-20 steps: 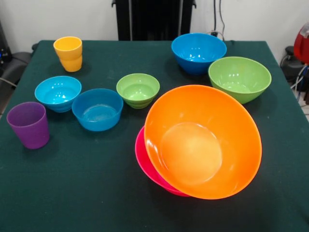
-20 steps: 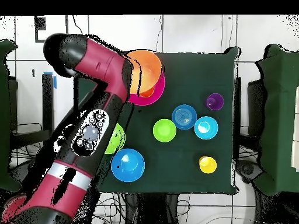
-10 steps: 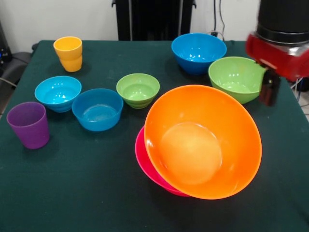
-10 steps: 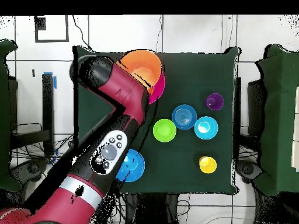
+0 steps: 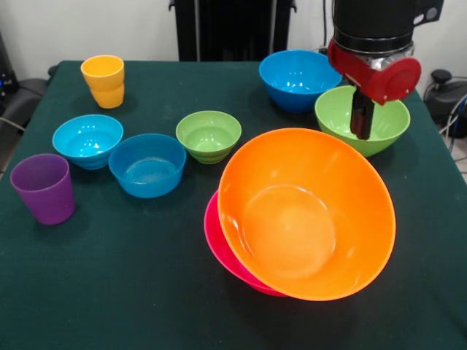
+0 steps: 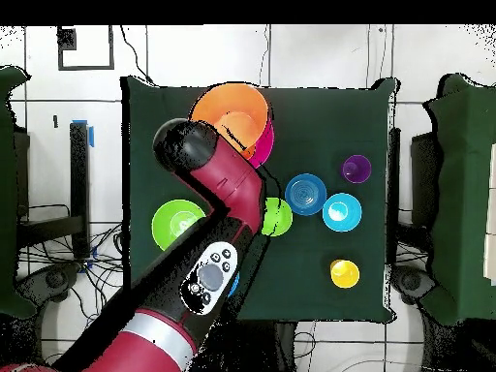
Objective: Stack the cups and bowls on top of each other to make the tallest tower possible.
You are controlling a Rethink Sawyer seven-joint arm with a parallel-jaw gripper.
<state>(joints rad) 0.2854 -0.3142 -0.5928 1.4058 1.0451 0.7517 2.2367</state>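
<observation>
**Claw short of the green bowl, beside the tilted tower**

The claw (image 5: 362, 117) hangs short of the medium green bowl (image 5: 363, 119); whether its fingers are apart, I cannot tell. Take one rim wall squarely, lift clear of the orange bowl (image 5: 306, 213) leaning on the pink bowl (image 5: 216, 237).

Front cam sits low and close across the table (image 5: 87, 292), angled down at it, with the arm (image 5: 372, 44) entering from the top edge. Overhead cam looks straight down from higher up, taking in the whole table (image 6: 329, 126) plus surrounding floor, rotated half a turn against the front. Both share the tabletop and the arm (image 6: 223, 194).
</observation>
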